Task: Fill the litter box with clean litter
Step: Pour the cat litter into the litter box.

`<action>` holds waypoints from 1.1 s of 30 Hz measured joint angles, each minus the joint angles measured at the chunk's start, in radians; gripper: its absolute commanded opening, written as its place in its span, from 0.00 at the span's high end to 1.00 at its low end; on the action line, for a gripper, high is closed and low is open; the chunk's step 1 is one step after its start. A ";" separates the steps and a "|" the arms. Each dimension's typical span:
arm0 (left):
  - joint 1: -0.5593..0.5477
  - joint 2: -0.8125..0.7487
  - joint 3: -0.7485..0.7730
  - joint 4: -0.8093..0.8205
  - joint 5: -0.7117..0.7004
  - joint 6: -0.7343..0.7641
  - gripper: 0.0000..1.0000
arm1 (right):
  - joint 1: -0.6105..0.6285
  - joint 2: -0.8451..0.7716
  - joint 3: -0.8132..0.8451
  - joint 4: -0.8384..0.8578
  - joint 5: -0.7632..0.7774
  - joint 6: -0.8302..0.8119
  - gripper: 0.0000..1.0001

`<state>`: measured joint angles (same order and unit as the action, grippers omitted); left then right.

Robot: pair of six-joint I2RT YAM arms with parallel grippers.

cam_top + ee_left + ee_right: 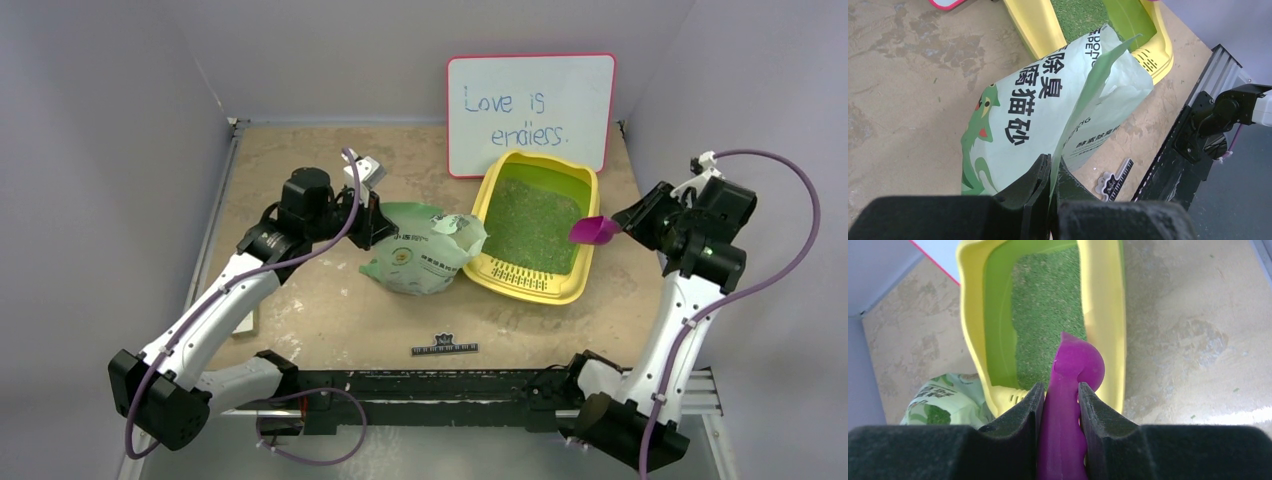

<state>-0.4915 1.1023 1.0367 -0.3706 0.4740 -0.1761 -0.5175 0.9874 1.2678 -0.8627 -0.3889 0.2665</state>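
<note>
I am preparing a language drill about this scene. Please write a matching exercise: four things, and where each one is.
1 magenta scoop
2 green bag
3 clean litter
4 whiteboard

a inside the litter box
b in the right gripper
c pinched by the left gripper
d behind the litter box

Pairs: 1-b, 2-c, 3-a, 4-d

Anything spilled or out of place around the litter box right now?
A few green specks, likely stray litter, lie on the table right of the litter box. The bag lies beside the box, its top torn ragged. Nothing else stands out.
</note>
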 measured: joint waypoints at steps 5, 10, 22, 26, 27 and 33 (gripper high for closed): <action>-0.003 0.015 0.005 0.006 0.002 -0.007 1.00 | 0.008 -0.027 0.014 0.027 -0.056 0.002 1.00; -0.008 0.015 0.005 0.008 0.002 -0.018 1.00 | 0.018 0.027 0.038 0.019 -0.176 0.006 1.00; -0.016 0.015 0.005 0.011 0.001 -0.034 1.00 | 0.063 0.038 0.062 0.060 -0.451 0.101 1.00; -0.016 0.015 0.005 0.011 0.001 -0.034 1.00 | 0.094 0.040 0.082 0.058 -0.502 0.127 1.00; -0.016 0.015 0.005 0.011 0.001 -0.034 1.00 | 0.103 0.040 0.092 0.054 -0.513 0.130 1.00; -0.016 0.015 0.005 0.011 0.000 -0.042 1.00 | 0.149 0.045 0.159 0.008 -0.555 0.117 1.00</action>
<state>-0.5076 1.1175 1.0420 -0.3595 0.4740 -0.2176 -0.3687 1.0328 1.4273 -0.8547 -0.9436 0.3836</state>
